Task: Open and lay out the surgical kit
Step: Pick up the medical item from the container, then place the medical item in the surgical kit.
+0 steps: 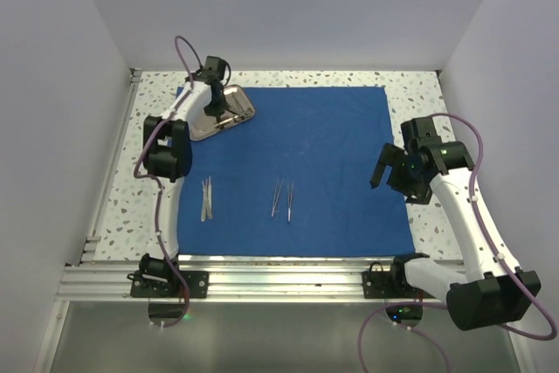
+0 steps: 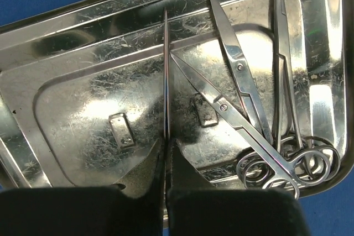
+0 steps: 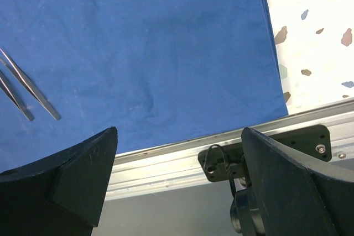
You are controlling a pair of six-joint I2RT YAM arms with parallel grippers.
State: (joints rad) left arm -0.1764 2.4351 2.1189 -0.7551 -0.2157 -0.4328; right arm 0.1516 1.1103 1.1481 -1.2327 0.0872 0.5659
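Observation:
The royal-blue cloth lies spread flat on the table. The steel tray sits on its far left corner. My left gripper is down in the tray, shut on a thin pair of silver tweezers seen edge-on. Several ring-handled scissors lie in the tray's right half. Two slim, straight instruments lie on the cloth's left, and two pairs of tweezers lie in the middle, also showing in the right wrist view. My right gripper is open and empty above the cloth's right side.
An aluminium rail runs along the near edge of the table, with an arm mount bracket on it. Speckled tabletop shows around the cloth. White walls close in the left, back and right.

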